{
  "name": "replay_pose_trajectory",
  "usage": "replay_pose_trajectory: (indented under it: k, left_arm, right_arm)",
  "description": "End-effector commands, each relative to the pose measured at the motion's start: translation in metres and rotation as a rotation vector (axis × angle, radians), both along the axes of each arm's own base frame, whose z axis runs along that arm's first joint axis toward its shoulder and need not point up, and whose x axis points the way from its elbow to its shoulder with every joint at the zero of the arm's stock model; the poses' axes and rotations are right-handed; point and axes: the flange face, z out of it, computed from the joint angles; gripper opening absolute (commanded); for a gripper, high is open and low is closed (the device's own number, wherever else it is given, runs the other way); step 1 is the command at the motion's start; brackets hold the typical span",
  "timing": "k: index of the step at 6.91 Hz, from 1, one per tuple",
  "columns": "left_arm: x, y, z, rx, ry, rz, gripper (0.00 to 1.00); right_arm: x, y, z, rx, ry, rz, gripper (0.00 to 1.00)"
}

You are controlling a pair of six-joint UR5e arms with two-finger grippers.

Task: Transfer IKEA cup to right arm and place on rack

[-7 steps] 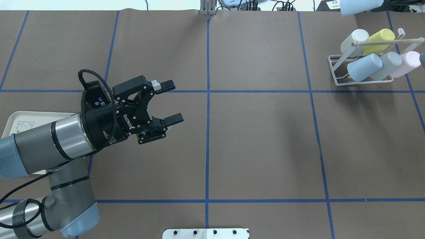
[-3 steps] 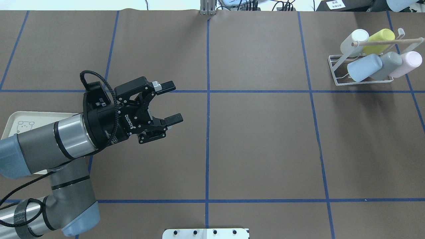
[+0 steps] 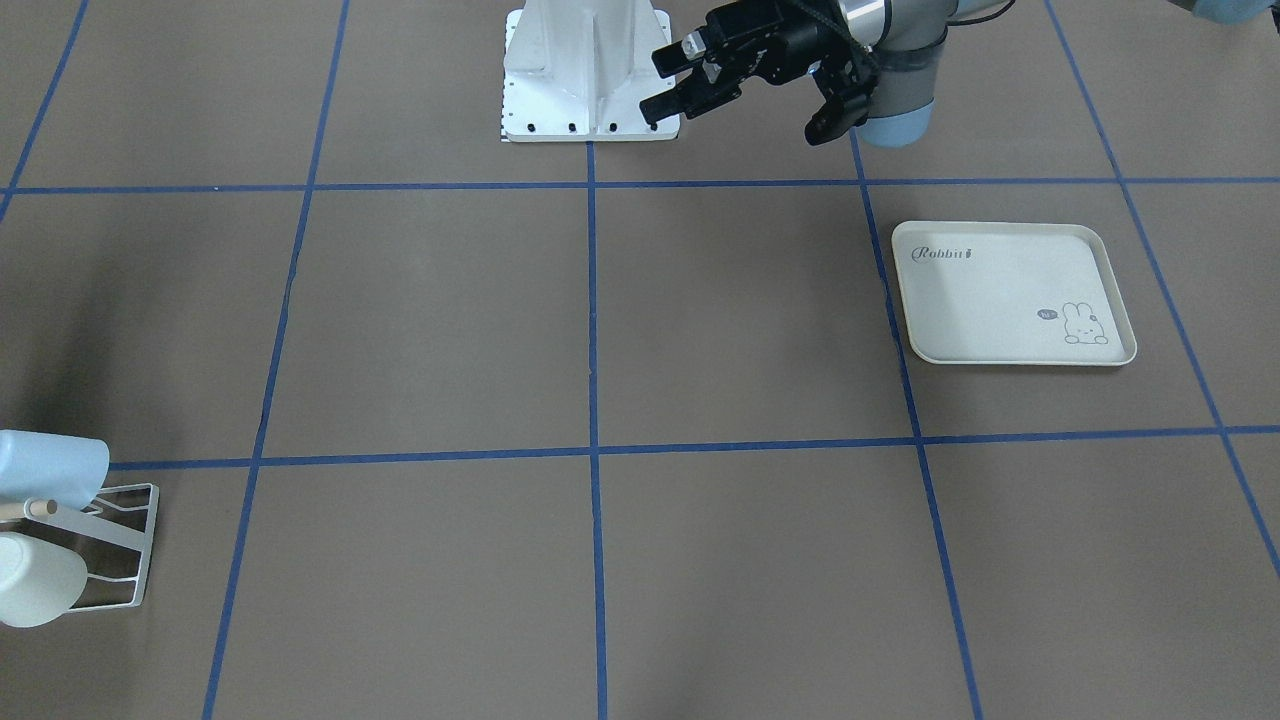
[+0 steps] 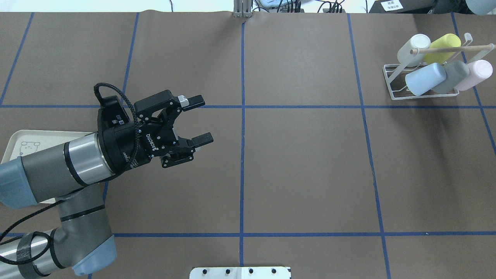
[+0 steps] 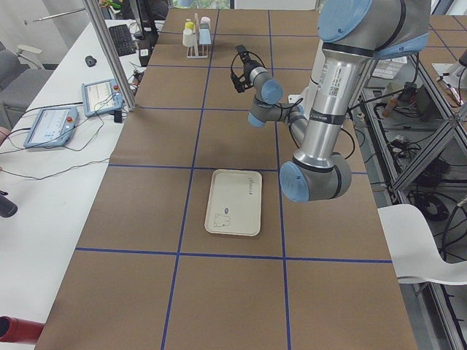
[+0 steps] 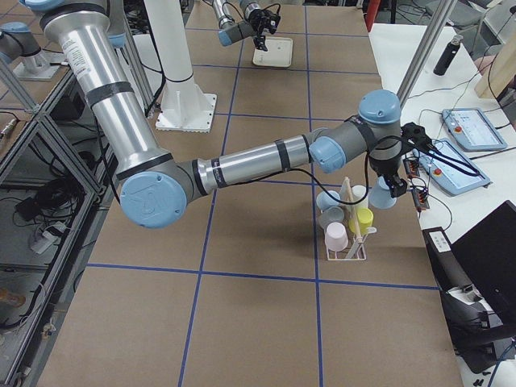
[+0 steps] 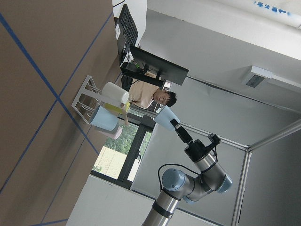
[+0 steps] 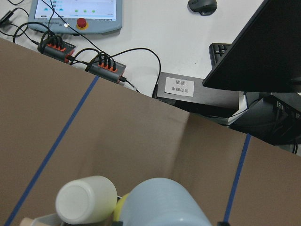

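Pale-blue plastic marks the IKEA cup (image 7: 163, 117), which sits in the grip of the right gripper (image 7: 175, 125). The left wrist view shows it at centre frame, the black fingers clamped on its end and the cup held up in the air, off to the side of the rack (image 7: 84, 92). In the overhead view only a slice of the cup shows in the top right corner, beyond the rack at the frame's right edge. The right wrist view has it filling the bottom centre, with a white cup (image 8: 86, 198) and a sliver of yellow beside it. The rack already carries five cups: white, yellow, blue, grey and pink. The left gripper (image 4: 201, 120) hangs at the left of the overhead view with its jaws spread wide and nothing between them, well away from the rack. The rabbit-print tray (image 3: 1000, 290) lies bare. With the cup in the right arm and the left one free, the hand-over looks done, and the step in hand is the placing. I judge the next move calls for bringing the cup down and in toward a free spot on the rack. It must be angled like its neighbours and steered clear of the wooden peg (image 4: 449, 49) and the cups there before the fingers let go.
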Motion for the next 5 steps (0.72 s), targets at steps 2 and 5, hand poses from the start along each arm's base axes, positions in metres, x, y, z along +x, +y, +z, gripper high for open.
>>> replay_pose_trajectory:
  k: [2, 5]
  left_arm:
    - [0.004, 0.0, 0.004, -0.007, -0.012, 0.002, 1.0]
    - [0.008, -0.002, 0.008, -0.012, -0.023, 0.002, 1.0]
  right_arm:
    - [-0.017, -0.023, 0.054, -0.108, 0.028, -0.054, 0.11]
    - [-0.041, -0.024, 0.069, -0.135, 0.036, -0.086, 0.12]
